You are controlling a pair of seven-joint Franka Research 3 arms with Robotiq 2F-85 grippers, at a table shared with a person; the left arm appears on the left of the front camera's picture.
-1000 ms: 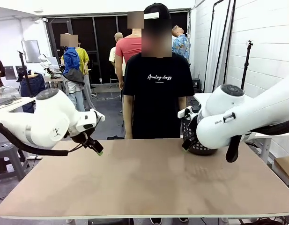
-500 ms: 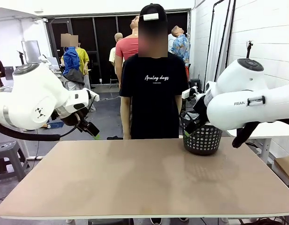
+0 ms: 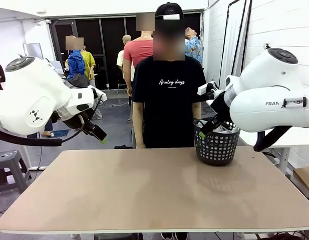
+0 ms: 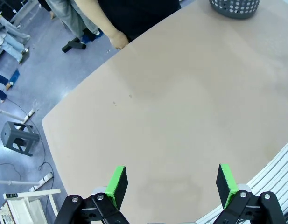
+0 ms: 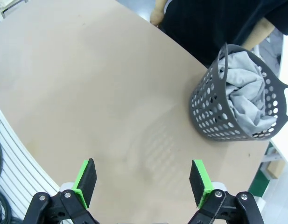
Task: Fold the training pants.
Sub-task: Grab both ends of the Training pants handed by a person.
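The training pants point(image 5: 249, 93) are a light grey bundle crumpled inside the black mesh basket point(image 5: 228, 109); in the front view the basket point(image 3: 217, 147) stands at the table's far right, with a bit of grey cloth point(image 3: 227, 129) at its rim. My left gripper point(image 3: 100, 137) hangs high over the table's far left edge. In its wrist view the left gripper point(image 4: 172, 183) is open, nothing between its green pads. My right gripper point(image 3: 204, 130) hovers by the basket's left rim, and the right gripper point(image 5: 143, 182) in its own view is likewise open and empty.
A person in a black T-shirt point(image 3: 168, 95) stands at the far side of the brown table point(image 3: 144, 190), arms hanging; one hand point(image 4: 118, 40) is near the far edge. A stool point(image 4: 17, 137) stands on the floor to the left.
Both arms have lifted up and back from the tabletop. The right arm, which covered the basket a second ago, now hides only part of its rim.
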